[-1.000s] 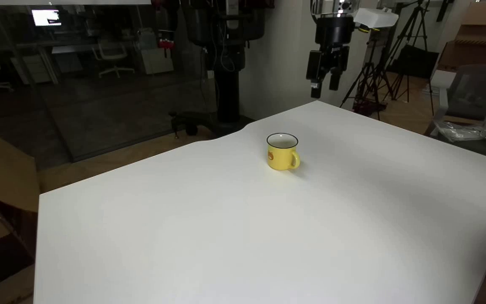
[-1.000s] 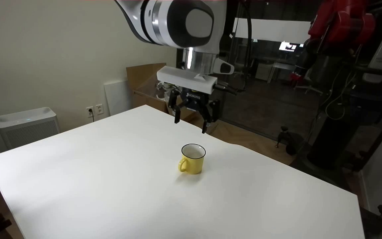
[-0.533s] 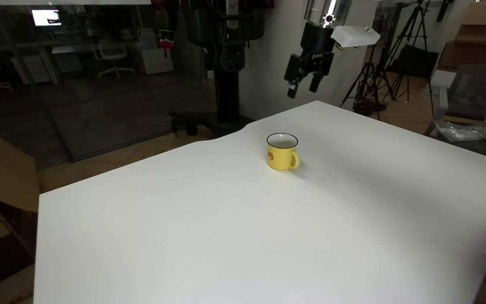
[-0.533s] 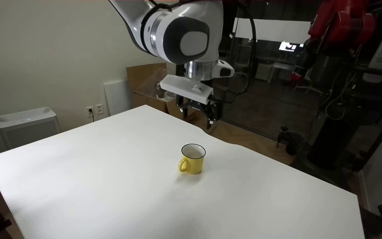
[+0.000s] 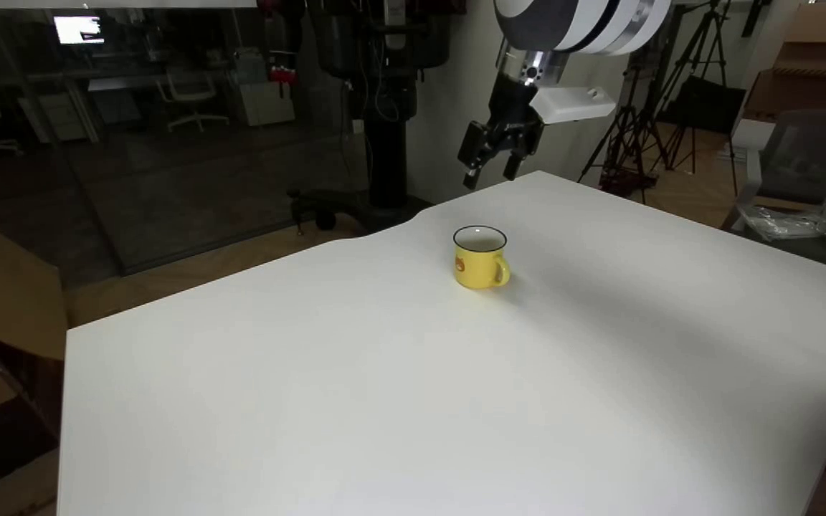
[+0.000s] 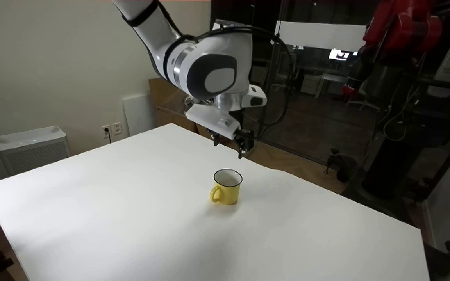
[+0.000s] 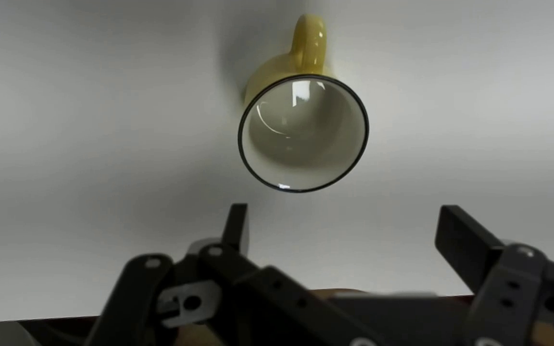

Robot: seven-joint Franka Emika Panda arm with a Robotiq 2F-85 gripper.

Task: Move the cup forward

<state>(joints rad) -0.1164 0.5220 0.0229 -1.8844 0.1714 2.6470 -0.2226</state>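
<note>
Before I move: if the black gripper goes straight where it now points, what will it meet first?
Probably the yellow handled cup with the dark rim: the gripper points down toward it in both exterior views. Depth is unclear; the fingers might straddle it.

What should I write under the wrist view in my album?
Looking down into a yellow cup on a white table, open black gripper nearby.

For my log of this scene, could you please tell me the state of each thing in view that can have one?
Cup: upright on the table, no contents visible.
Claw: open, holding nothing, apart from the cup.
Cardboard box: open.
Screen: lit.
Plug: in a wall socket.
Air purifier: small light showing on top, so probably on.
</note>
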